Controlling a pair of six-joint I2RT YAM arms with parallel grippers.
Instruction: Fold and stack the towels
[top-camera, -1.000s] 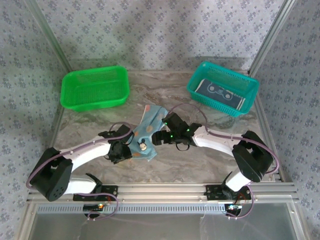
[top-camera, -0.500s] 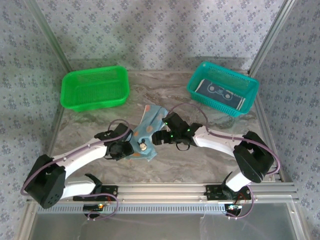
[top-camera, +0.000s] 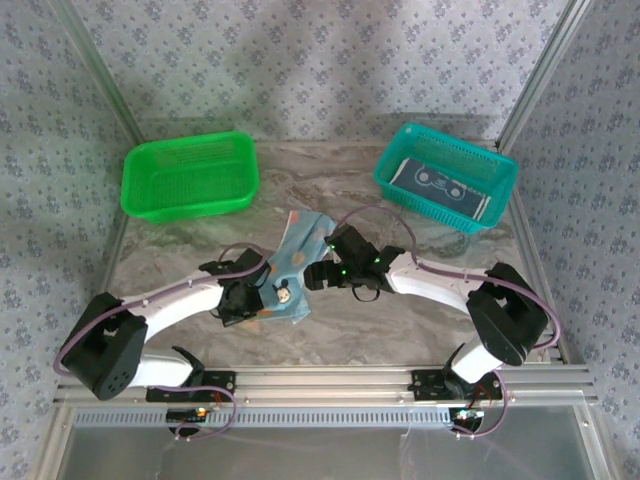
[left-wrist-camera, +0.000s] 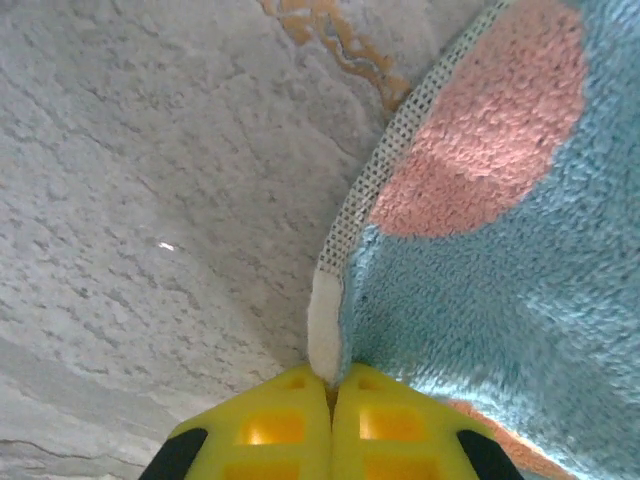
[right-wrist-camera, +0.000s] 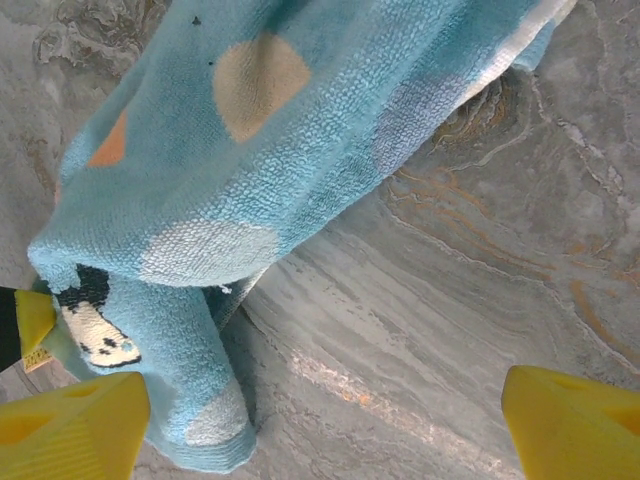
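One towel (top-camera: 290, 268) lies crumpled at the middle of the table (top-camera: 400, 320); left pincer (left-wrist-camera: 330, 395), at its 7 o'clock corner, clamped on the white hem; right pincer (right-wrist-camera: 320, 420), at 3 o'clock, gaping, empty; best seated on a second corner before drawing the cloth flat.

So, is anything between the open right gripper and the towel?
Nothing visible. The towel lies on the bare table right by the right gripper, whose jaws stand open, and the left gripper is shut on its edge.

White arms (top-camera: 170, 300), black joints (top-camera: 105, 350), purple cables (top-camera: 240, 250)
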